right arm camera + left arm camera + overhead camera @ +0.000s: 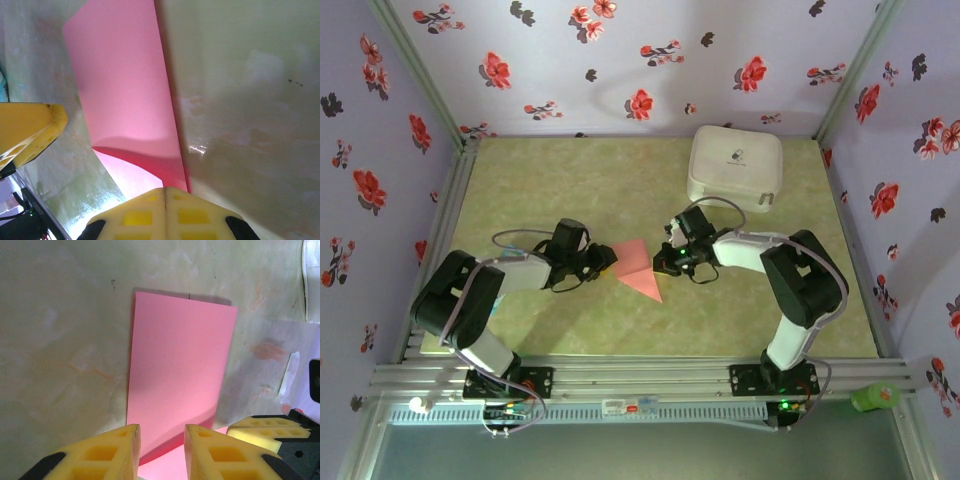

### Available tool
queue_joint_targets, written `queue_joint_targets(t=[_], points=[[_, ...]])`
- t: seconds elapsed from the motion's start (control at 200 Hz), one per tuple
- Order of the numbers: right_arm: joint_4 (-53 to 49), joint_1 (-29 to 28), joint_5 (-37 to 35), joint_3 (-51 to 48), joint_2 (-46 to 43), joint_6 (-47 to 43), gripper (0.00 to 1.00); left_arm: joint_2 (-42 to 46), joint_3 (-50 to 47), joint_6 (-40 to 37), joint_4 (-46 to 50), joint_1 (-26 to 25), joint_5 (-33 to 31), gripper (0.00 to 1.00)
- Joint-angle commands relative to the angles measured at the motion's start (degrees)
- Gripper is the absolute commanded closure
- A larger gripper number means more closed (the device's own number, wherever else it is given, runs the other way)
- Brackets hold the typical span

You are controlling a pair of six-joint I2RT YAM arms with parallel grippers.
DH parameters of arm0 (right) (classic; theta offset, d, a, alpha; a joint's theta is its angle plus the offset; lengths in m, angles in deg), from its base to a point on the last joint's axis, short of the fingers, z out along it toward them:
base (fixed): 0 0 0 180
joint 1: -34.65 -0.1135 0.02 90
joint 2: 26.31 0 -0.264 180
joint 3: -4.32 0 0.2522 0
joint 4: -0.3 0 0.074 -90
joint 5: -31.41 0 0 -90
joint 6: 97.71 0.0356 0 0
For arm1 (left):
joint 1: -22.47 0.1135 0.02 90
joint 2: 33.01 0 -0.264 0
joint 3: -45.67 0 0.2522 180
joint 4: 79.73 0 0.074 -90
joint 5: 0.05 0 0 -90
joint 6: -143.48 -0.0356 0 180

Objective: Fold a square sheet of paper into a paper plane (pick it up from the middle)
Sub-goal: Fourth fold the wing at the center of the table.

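Observation:
The salmon-red square sheet of paper (638, 268) lies mid-table between my two grippers, one side bent up off the surface. In the right wrist view the sheet (125, 85) curls up to my right gripper (165, 191), whose yellow pads are pressed together on its edge. My left gripper (162, 435) hovers over the opposite side of the sheet (177, 365), its pads apart with a clear gap and the paper showing beneath. From above, the left gripper (608, 258) and right gripper (667, 260) face each other across the paper. A paper plane is out of view.
A white rounded-square case (735, 165) sits at the back right of the table. The right gripper's pad (270, 432) shows close beside my left fingers. Floral walls close in the table on three sides. A green object (875, 397) rests on the front rail.

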Motion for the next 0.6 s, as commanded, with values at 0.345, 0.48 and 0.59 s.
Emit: queue_joint_targets(t=[0.345, 0.48, 0.59], points=[[11.1, 2.0, 6.3, -5.4, -4.3, 4.3, 0.98, -2.5, 0.6, 1.8, -3.0, 0.7, 2.6, 0.65], [14.3, 2.4, 7.4, -7.1, -4.8, 5.7, 0.98, -2.6, 0.6, 1.9, -2.9, 0.8, 2.5, 0.63], [17.2, 2.9, 8.1, -8.5, -5.2, 7.4, 0.99, -2.2, 0.5, 2.0, -2.7, 0.8, 2.2, 0.61]])
